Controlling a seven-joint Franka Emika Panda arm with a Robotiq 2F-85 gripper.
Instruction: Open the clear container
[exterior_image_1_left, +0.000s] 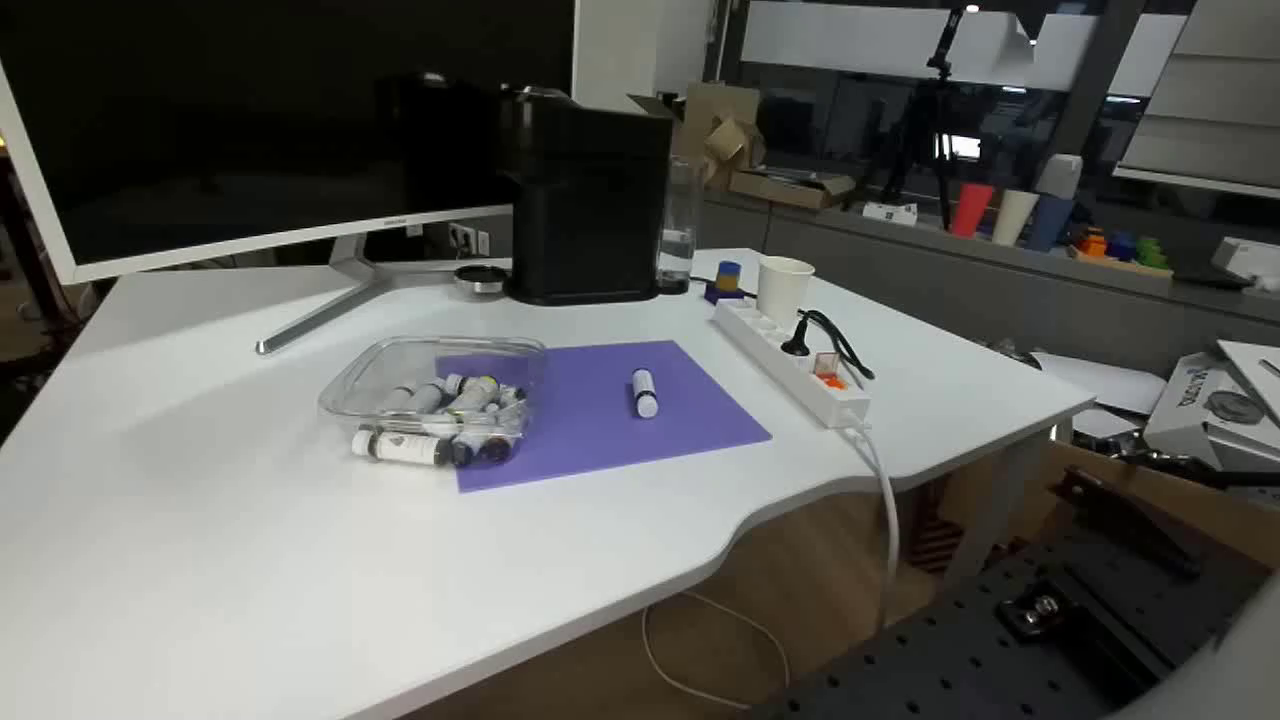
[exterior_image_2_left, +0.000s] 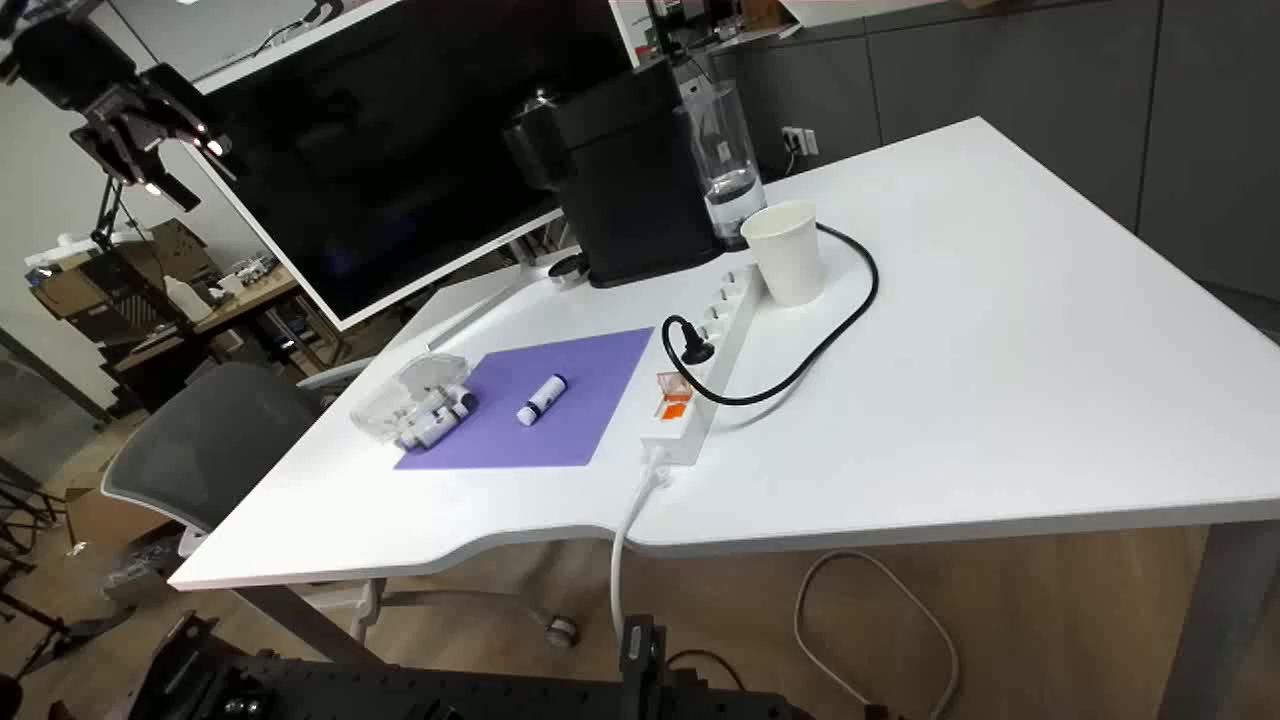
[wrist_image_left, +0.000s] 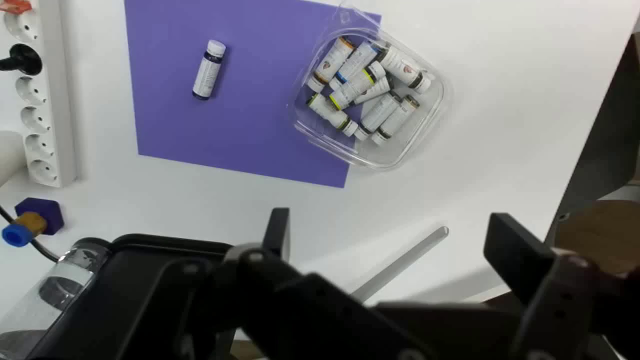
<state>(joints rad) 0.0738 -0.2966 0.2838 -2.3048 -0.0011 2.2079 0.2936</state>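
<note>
The clear container (exterior_image_1_left: 430, 385) is a see-through plastic tub with several small white-labelled vials inside. It sits partly on the purple sheet (exterior_image_1_left: 600, 400) and partly on the white table. It also shows in an exterior view (exterior_image_2_left: 385, 415) and at the top of the wrist view (wrist_image_left: 420, 137). Being transparent, it does not clearly show whether a lid covers it. My gripper (wrist_image_left: 392, 237) is wide open and empty, with its fingers apart, high above the table. In an exterior view my gripper (exterior_image_2_left: 205, 185) hangs at the upper left in front of the monitor, well away from the container.
A single vial (exterior_image_1_left: 645, 393) lies on the purple sheet. A white power strip (exterior_image_1_left: 790, 365) with a plugged black cable and a paper cup (exterior_image_1_left: 783, 287) stand beside it. A black coffee machine (exterior_image_1_left: 592, 200) and a large monitor (exterior_image_1_left: 250, 120) stand behind.
</note>
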